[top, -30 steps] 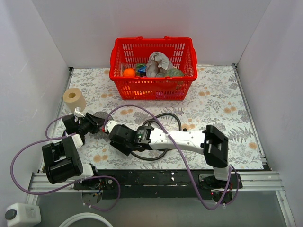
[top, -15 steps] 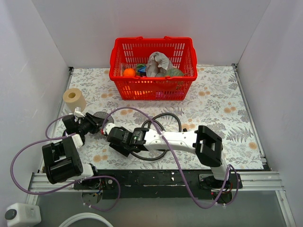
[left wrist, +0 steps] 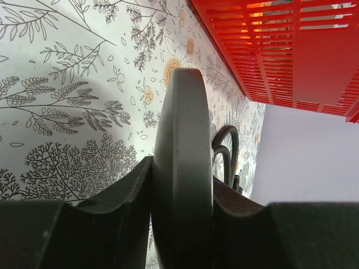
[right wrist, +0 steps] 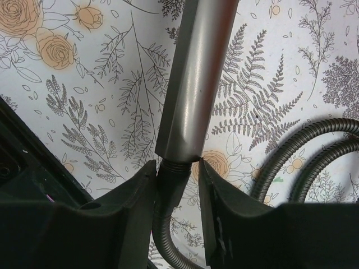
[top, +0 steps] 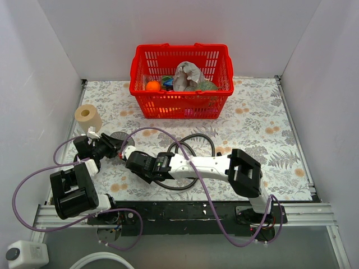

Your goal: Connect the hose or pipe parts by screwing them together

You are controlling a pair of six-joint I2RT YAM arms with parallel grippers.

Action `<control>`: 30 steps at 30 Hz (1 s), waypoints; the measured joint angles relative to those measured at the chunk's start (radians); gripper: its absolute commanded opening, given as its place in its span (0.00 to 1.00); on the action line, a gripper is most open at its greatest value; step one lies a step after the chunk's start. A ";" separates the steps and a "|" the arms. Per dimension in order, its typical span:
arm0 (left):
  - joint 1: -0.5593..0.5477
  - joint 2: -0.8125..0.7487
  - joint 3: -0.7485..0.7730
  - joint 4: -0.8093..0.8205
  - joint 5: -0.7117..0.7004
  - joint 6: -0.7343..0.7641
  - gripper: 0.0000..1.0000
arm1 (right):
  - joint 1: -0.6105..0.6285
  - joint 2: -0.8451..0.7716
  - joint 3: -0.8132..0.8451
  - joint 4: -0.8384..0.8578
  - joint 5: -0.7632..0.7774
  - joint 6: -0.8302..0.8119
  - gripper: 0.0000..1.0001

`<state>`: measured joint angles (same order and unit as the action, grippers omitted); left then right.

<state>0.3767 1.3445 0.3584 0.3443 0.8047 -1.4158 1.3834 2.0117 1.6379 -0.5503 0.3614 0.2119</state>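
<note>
The grey hand shower's round head (left wrist: 182, 168) stands edge-on between the fingers of my left gripper (left wrist: 182, 224), which is shut on it at the table's left (top: 109, 147). Its straight handle (right wrist: 196, 84) runs toward my right gripper (right wrist: 178, 174). The dark hose's end nut (right wrist: 173, 188) sits against the handle's threaded end, between the right jaws. The left finger touches the nut, and a narrow gap shows at the right finger. The rest of the coiled hose (top: 208, 140) loops on the table behind the right arm.
A red basket (top: 180, 109) with several items stands at the back centre. A paper roll (top: 88, 117) sits at the left edge, close to my left gripper. Purple cables (top: 151, 131) arc over the arms. The floral cloth (top: 263, 123) covers the table.
My right arm has shifted slightly left and its jaws have narrowed around the hose nut. The left gripper and the shower head have stayed put.
</note>
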 measured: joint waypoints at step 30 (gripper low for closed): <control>0.008 -0.008 0.002 0.008 -0.003 -0.008 0.00 | -0.023 0.025 -0.041 0.043 -0.002 0.027 0.01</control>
<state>0.3847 1.3365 0.3607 0.3519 0.8013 -1.4239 1.3605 2.0369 1.5967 -0.5076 0.3599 0.2390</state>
